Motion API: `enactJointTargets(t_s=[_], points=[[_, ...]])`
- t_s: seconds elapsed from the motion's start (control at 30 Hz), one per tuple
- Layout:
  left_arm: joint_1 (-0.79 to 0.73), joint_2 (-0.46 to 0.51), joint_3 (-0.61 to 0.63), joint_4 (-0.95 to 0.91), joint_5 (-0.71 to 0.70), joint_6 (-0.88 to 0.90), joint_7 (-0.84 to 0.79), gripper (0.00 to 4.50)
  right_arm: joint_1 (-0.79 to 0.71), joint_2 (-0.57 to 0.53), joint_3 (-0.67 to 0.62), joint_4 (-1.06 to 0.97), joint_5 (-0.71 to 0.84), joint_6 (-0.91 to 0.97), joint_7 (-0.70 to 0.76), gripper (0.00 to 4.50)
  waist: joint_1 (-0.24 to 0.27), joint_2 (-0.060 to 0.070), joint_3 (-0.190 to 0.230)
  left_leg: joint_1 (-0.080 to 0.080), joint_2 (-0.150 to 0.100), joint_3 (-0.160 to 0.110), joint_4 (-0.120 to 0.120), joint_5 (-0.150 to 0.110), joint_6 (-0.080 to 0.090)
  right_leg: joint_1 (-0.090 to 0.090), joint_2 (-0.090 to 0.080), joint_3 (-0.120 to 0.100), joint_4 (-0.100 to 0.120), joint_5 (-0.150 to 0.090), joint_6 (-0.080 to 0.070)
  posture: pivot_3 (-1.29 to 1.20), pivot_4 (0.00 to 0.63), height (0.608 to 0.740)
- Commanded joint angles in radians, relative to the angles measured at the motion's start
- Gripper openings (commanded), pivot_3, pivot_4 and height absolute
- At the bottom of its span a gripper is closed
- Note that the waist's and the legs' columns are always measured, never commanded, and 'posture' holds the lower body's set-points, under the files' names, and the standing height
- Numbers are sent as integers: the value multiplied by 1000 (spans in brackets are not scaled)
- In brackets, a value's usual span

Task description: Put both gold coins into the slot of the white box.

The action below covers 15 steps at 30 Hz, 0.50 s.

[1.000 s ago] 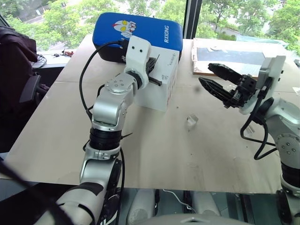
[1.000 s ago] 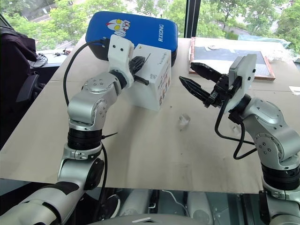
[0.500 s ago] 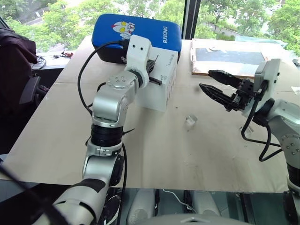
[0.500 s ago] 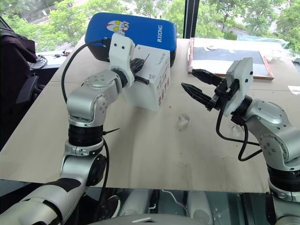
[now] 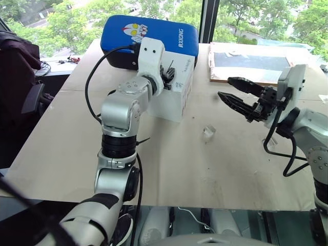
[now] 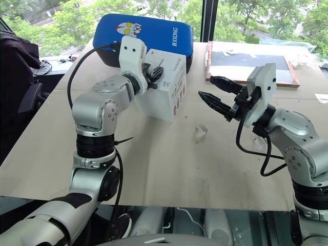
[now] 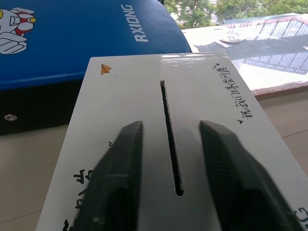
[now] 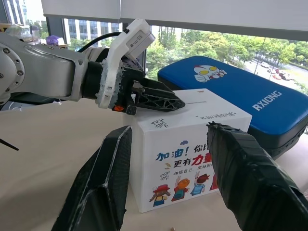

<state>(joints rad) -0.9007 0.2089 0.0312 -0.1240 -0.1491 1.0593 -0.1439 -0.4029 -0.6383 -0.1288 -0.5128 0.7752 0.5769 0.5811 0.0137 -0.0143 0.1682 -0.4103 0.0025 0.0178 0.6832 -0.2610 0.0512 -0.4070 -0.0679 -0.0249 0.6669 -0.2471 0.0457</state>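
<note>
White box (image 6: pixel 166 84): sitting on the tan table (image 6: pixel 169 169), directly in front of the blue padded case (image 6: pixel 146 33); its side face with coloured lettering and a row of small cartoon figures is facing the right arm; dark handwriting is running along the edge of its top face.
Slot (image 7: pixel 171 137): running as a thin dark slit along the middle of the box's top face; in the left wrist view it is lying between the two black fingers (image 7: pixel 115 178), apart from both.
Gold coins: not discernible in any view; their whereabouts cannot be told.
Left gripper (image 8: pixel 161 98): hovering level just over the top face of the box, pointing away from the robot; its fingers are standing apart, one on either side of the slit, and nothing is showing between them.
Right gripper (image 6: pixel 215 92): hanging in the air to the right of the box, well apart from it, pointing towards it; its fingers are spread and nothing is showing between them.
Clear plastic block (image 6: pixel 200 133): lying on the table between the box and the right arm, nearer the robot than either.
Flat board (image 6: pixel 251 59): lying at the far right of the table, beside the blue case.
</note>
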Motion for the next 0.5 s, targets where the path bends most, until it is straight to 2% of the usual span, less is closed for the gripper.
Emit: enactJointTargets(t_s=[0.03,0.13,0.23,0.33,0.43,0.5], points=[[15,-5,4,50,12,-11,16,3518,-9,1,-29,-38,10,-9,-1,2678,0,0,0,0,0,0,0,0,0,0,0,0,0,0,0,0,150,740],[8,-16,24,50,6,-61,25,3518,-11,3,-31,-37,11,-8,-1,2678,1,0,0,0,0,0,0,0,0,0,0,0,0,0,0,0,150,740],[0,-29,45,41,-13,-199,4,3518,-10,4,-33,-36,11,-8,-1,2678,1,0,0,-1,0,-1,0,0,0,0,0,-1,0,0,0,0,150,740],[3,-69,117,-55,-179,-257,-121,3518,5,3,-48,-36,21,-5,-2,2678,1,-2,1,-4,0,0,1,0,0,-2,-1,-1,-1,0,0,0,150,740],[105,11,112,-264,-421,-191,-391,3518,54,-12,-79,-30,25,-12,19,2678,-1,-2,2,-7,0,0,0,2,-4,-4,-2,-1,-3,0,0,0,150,740],[160,69,148,-346,-556,-111,-456,3518,95,-20,-102,-29,32,-15,40,2678,-3,-2,2,-7,1,1,-1,3,-5,-4,-3,1,-6,-1,1,0,150,740]])
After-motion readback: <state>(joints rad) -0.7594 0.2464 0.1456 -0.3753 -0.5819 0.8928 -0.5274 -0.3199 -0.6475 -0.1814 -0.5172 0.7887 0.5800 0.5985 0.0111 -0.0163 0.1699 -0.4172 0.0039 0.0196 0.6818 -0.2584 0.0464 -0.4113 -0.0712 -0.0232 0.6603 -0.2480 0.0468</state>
